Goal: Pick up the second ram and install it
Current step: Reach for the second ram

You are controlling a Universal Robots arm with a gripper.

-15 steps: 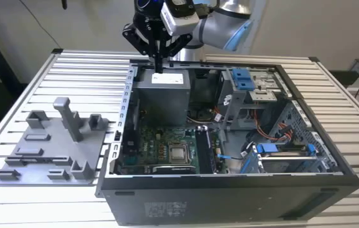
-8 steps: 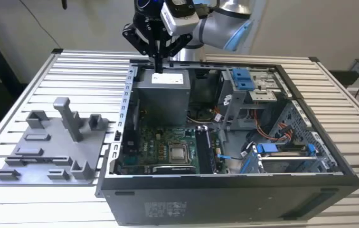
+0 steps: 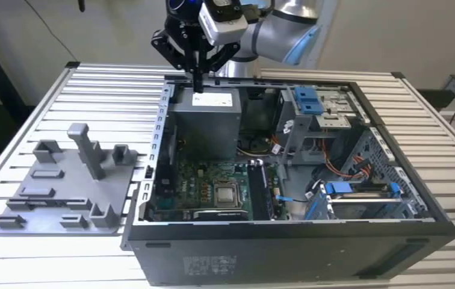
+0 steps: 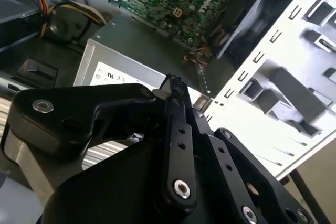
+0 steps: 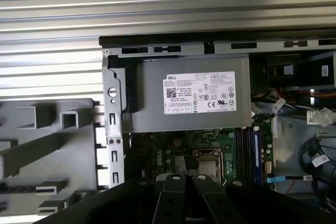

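Observation:
My gripper (image 3: 198, 84) hangs over the back of the open computer case, just above the grey power supply (image 3: 207, 120). Its black fingers (image 4: 176, 85) are shut, tip against tip, with nothing between them. On the exterior view's left lies the grey holder tray (image 3: 59, 198). A thin dark strip (image 5: 26, 187) rests in one of the tray's low slots; I cannot tell whether it is the second ram. The long memory slots (image 3: 261, 186) run beside the processor socket (image 3: 227, 194) on the green board, and their contents are unclear.
The case (image 3: 292, 241) sits on a slatted white table (image 3: 115, 78), its walls rising around the board. Blue-tabbed drive bays (image 3: 312, 102) and orange and black cables (image 3: 348, 168) crowd the exterior view's right. A tall post stands on the tray.

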